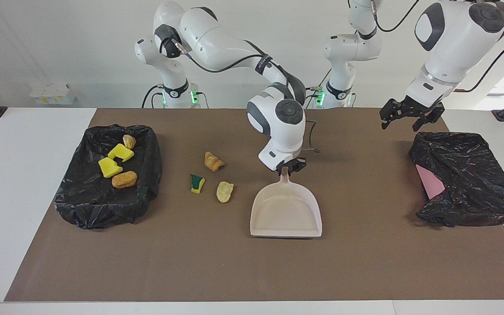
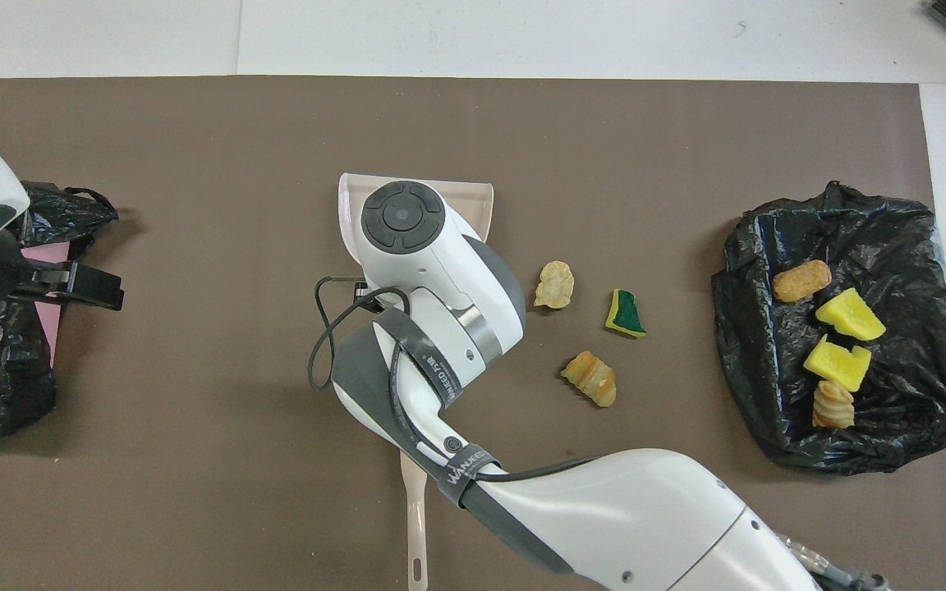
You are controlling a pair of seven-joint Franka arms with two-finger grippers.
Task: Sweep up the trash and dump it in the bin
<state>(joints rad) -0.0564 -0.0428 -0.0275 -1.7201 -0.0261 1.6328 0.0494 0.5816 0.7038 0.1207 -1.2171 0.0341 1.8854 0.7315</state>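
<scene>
The beige dustpan [image 1: 286,210] sits low on the brown mat mid-table, mouth turned away from the robots. My right gripper [image 1: 285,169] is shut on its handle; in the overhead view the wrist hides the grip and only the pan's edge [image 2: 478,205] shows. Three trash scraps lie loose beside the pan toward the right arm's end: a tan chunk [image 1: 225,191], a green-and-yellow sponge piece [image 1: 197,183] and a bread-like chunk [image 1: 213,161]. The black-lined bin [image 1: 81,210] at that end holds several more. My left gripper [image 1: 409,116] hangs open in the air.
A second black bag [image 1: 466,179] with a pink patch showing lies at the left arm's end, just under the left gripper [image 2: 71,283]. A beige flat stick [image 2: 414,525] lies on the mat nearer to the robots than the dustpan.
</scene>
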